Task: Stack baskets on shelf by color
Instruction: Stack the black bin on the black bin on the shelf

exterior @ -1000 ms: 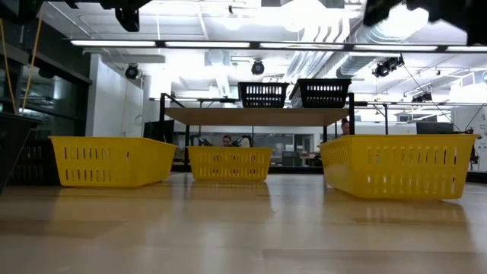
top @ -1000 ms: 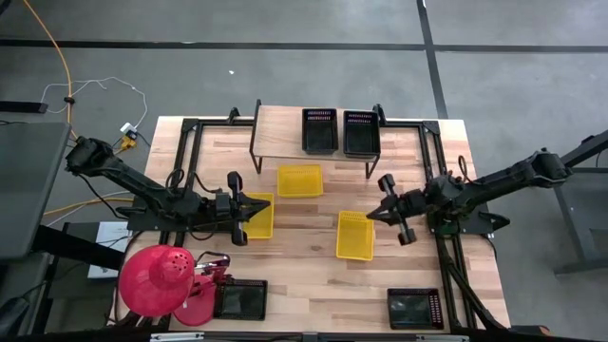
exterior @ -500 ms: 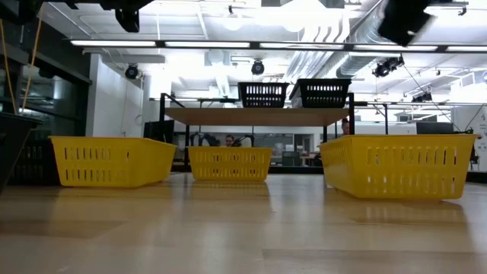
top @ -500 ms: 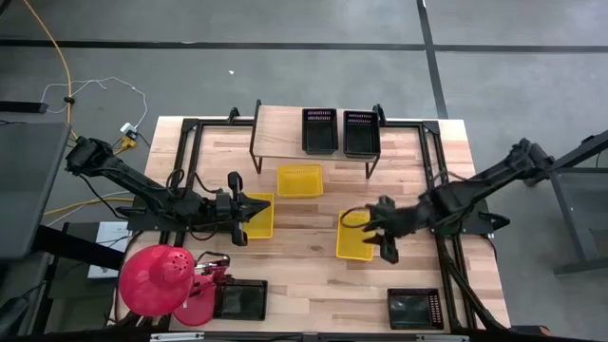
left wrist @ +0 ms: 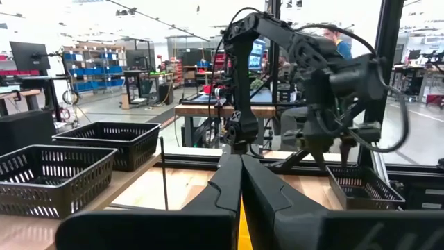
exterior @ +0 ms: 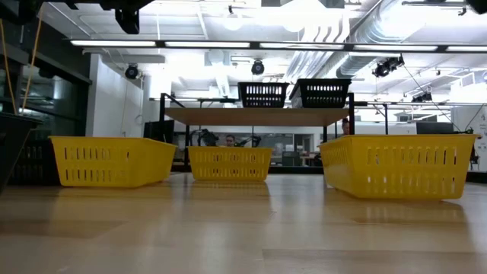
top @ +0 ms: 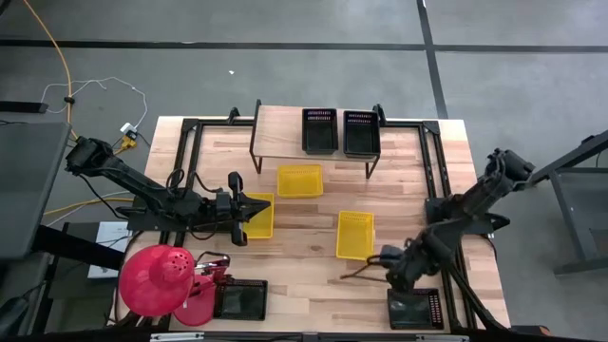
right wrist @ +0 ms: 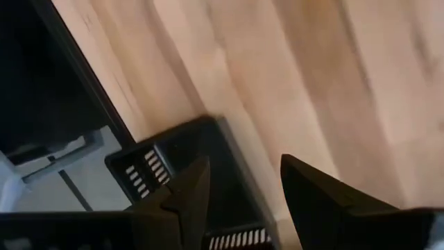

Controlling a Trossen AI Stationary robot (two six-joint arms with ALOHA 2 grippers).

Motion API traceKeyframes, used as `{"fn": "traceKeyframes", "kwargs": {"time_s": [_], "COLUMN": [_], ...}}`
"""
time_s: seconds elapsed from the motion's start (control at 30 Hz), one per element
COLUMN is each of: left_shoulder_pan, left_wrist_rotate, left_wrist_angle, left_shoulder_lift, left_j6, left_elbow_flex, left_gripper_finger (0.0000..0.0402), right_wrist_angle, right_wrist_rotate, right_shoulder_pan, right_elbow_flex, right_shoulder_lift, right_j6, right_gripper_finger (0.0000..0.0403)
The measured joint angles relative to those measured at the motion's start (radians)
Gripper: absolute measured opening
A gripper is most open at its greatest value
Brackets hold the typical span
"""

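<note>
L arm: high, stretched toward table centre, left gripper (top: 249, 215) fingers pressed together | R arm: folded back to near edge, right gripper (top: 385, 269) fingers apart

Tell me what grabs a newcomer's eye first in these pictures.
Three yellow baskets lie spread over the middle of the wooden table. Behind them, two black baskets sit side by side on the right part of the shelf. The right gripper, fingers apart, reaches toward another black basket at the table's near right corner; the left gripper, shut, waits at one yellow basket.
</note>
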State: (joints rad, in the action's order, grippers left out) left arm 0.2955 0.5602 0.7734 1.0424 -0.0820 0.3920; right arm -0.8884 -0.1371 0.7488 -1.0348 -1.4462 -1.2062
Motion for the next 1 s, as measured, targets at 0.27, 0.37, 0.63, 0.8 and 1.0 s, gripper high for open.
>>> {"fn": "traceKeyframes", "kwargs": {"time_s": [0.27,0.37,0.63,0.8,1.0], "left_shoulder_pan": [0.0,0.0,-0.001,-0.001,-0.002], "left_wrist_rotate": [0.0,0.0,0.0,0.0,0.0], "left_wrist_angle": [0.0,0.0,0.001,0.001,0.002], "left_shoulder_lift": [0.0,0.0,0.0,0.0,0.0], "left_j6": [0.0,-0.011,-0.051,-0.053,-0.053], "left_elbow_flex": [0.0,0.0,0.0,0.0,0.0], "left_gripper_finger": [0.0,0.0,0.0,0.0,0.0], "right_wrist_angle": [0.043,0.049,0.032,0.016,0.003], "right_wrist_rotate": [0.018,0.02,0.021,0.028,0.027], "right_shoulder_pan": [0.119,0.152,0.19,0.189,0.189], "right_elbow_flex": [0.0,0.0,0.0,0.0,0.0], "right_shoulder_lift": [-0.066,-0.094,-0.174,-0.205,-0.205], "right_j6": [-0.122,-0.148,-0.084,-0.069,-0.069], "right_gripper_finger": [0.0165,0.0165,0.0165,0.0165,0.0165]}}
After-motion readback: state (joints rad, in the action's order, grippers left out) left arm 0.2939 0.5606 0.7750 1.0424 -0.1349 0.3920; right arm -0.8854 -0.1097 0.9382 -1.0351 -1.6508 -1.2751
